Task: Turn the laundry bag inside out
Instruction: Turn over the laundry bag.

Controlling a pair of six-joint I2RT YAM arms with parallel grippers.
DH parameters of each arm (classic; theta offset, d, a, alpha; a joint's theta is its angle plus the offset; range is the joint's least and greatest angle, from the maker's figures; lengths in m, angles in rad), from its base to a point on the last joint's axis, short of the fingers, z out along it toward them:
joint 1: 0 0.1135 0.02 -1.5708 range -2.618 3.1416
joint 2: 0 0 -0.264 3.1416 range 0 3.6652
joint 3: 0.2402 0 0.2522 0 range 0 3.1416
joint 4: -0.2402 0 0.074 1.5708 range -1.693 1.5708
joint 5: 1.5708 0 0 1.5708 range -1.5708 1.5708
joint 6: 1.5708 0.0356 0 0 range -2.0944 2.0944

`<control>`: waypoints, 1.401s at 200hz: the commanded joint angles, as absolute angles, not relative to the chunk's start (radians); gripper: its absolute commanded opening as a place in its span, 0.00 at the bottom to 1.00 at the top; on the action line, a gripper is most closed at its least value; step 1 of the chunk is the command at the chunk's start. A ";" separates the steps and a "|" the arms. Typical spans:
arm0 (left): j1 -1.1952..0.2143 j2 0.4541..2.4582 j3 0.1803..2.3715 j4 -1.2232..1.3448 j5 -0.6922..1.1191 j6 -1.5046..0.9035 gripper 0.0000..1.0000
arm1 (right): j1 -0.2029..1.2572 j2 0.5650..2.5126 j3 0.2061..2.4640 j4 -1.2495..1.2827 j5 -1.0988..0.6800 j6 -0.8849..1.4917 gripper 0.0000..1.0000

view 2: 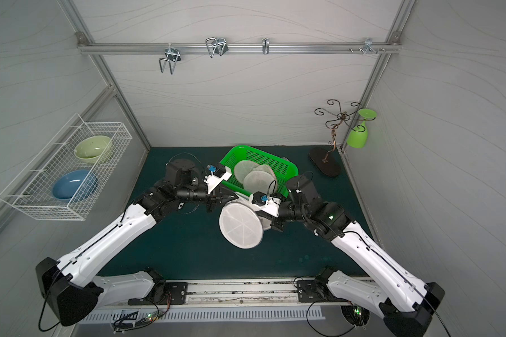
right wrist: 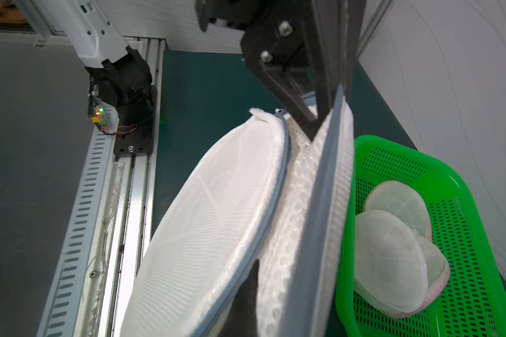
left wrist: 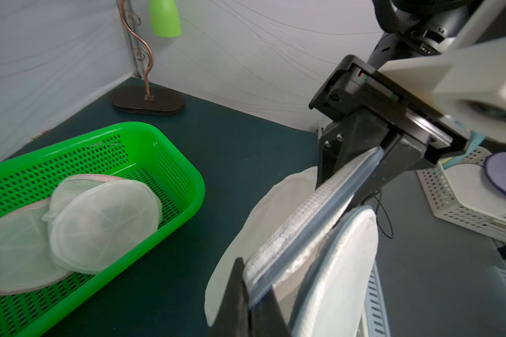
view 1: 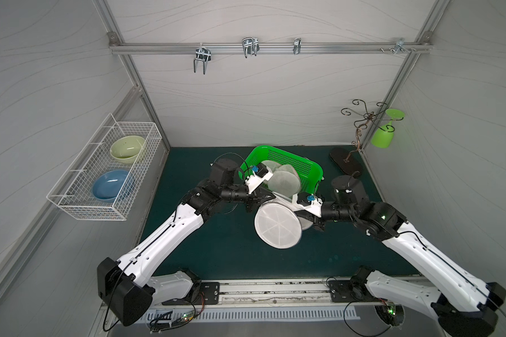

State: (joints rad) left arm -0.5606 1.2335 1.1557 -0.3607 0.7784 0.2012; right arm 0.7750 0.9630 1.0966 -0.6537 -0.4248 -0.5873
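Observation:
The laundry bag (view 1: 278,226) (view 2: 240,226) is a round white mesh pouch with a grey zipper band, held in the air over the dark green mat in front of the green basket (view 1: 319,170). My left gripper (view 1: 256,201) (left wrist: 254,275) is shut on one end of the zipper band (left wrist: 310,221). My right gripper (view 1: 306,217) (right wrist: 254,291) is shut on the band's other end; only one of its fingers (right wrist: 247,303) shows, the rest is hidden by mesh. The bag's two round faces (right wrist: 211,218) hang on either side of the stretched band.
The green basket (view 2: 292,167) (left wrist: 195,178) (right wrist: 392,143) holds more round mesh bags (view 1: 284,179). A scroll-wire stand (view 1: 346,163) with a hanging green glass (view 1: 381,138) is at the back right. A white wire rack (view 1: 70,204) with two bowls hangs on the left wall.

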 commanded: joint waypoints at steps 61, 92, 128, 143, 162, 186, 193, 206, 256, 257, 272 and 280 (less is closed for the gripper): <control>-0.503 1.384 1.164 -0.191 0.936 0.122 0.51 | 0.776 0.910 1.065 -0.691 -0.562 -0.439 0.00; -0.503 1.378 1.124 -0.193 0.825 0.146 0.79 | 0.772 0.952 1.083 -0.623 -0.371 -0.174 0.00; -0.501 1.354 1.072 -0.195 0.557 0.154 0.96 | 0.718 1.046 1.123 -0.691 -0.284 0.124 0.00; -0.502 1.315 1.044 -0.159 0.463 0.155 0.98 | 0.697 1.088 1.138 -0.752 -0.217 0.199 0.00; -0.502 1.270 1.028 -0.120 0.400 0.150 0.99 | 0.675 1.131 1.164 -0.804 -0.176 0.258 0.00; -0.503 1.230 1.018 -0.112 0.379 0.149 0.99 | 0.656 1.188 1.210 -0.861 -0.139 0.328 0.00; -0.507 1.213 1.007 -0.102 0.382 0.147 0.99 | 0.652 1.202 1.229 -0.880 -0.125 0.344 0.00; -0.521 1.186 0.991 -0.099 0.384 0.147 0.99 | 0.644 1.234 1.265 -0.912 -0.096 0.375 0.00; -0.741 1.094 0.931 -0.098 0.217 0.049 0.97 | 0.639 1.290 1.372 -0.980 -0.006 0.442 0.00; -0.745 1.093 0.929 -0.095 0.211 0.043 0.97 | 0.639 1.291 1.373 -0.980 -0.006 0.443 0.00; -0.805 1.082 0.904 -0.046 0.133 -0.053 0.95 | 0.639 1.292 1.392 -0.990 0.018 0.461 0.00; -0.829 1.081 0.894 -0.030 0.100 -0.105 0.94 | 0.638 1.292 1.406 -0.996 0.033 0.474 0.00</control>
